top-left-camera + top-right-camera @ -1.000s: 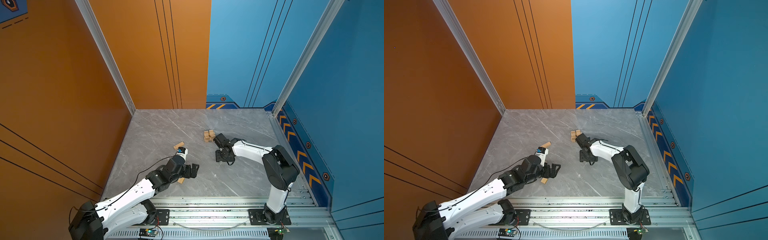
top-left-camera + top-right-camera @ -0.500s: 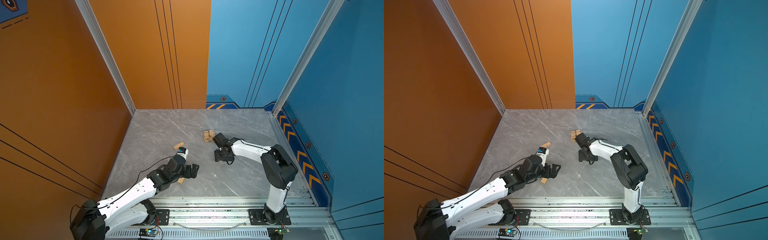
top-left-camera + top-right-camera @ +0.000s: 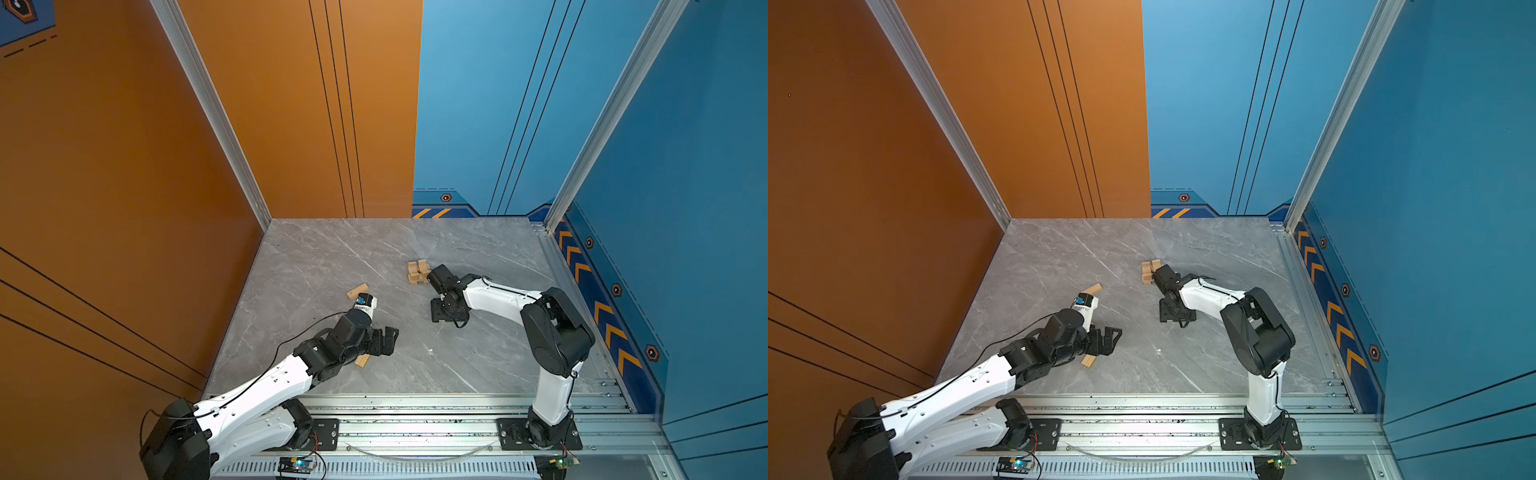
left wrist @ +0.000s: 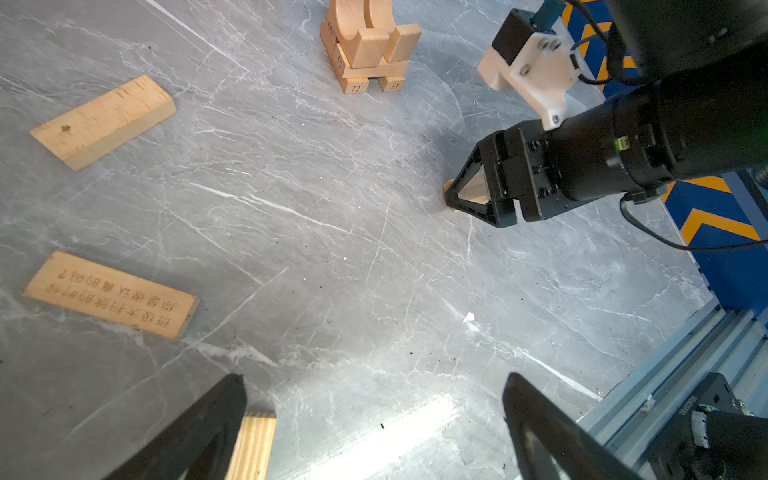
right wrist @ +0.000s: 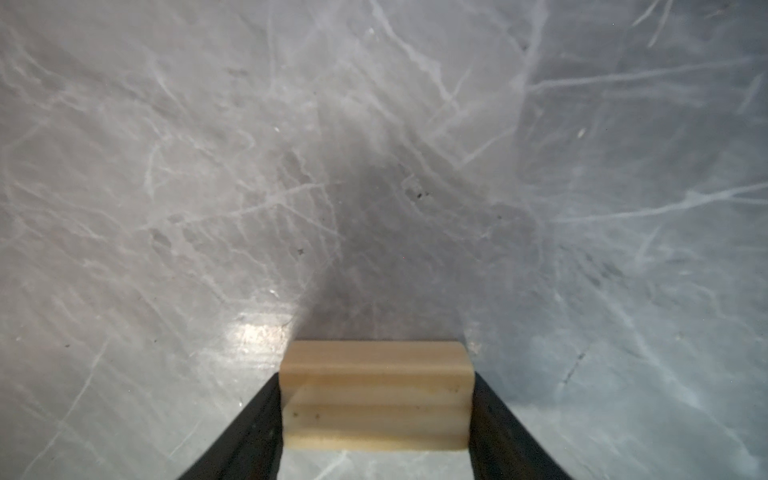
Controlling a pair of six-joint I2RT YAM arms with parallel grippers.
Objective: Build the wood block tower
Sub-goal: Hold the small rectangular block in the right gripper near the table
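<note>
The tower (image 3: 417, 271) stands toward the back middle of the grey table (image 3: 332, 257) and is only a short stack so far. The left wrist view shows two bars at its foot, a flat piece across them, and more blocks and an arch above. Just in front of it the right claw (image 3: 444, 313) points down at the table. Its fingers (image 5: 266, 407) press against both ends of a small block (image 5: 376, 395), which seems to sit on the surface rather than hang clear of it. Set against a second ago, almost nothing has shifted: the right claw is at the same spot and only its arm has eased a touch. I judge that the grip is being settled, not lifted — this piece has yet to leave the table, and the short carry back to the tower lies ahead. The left claw (image 3: 386, 338) hangs low over the near left of the table where it was before, fingers wide apart and empty. The end of a layered block (image 4: 253, 444) shows beside one finger. Two flat pieces lie loose beyond it, a plain one (image 4: 104, 120) and an engraved one (image 4: 110, 295), so several pieces remain unstacked.
</note>
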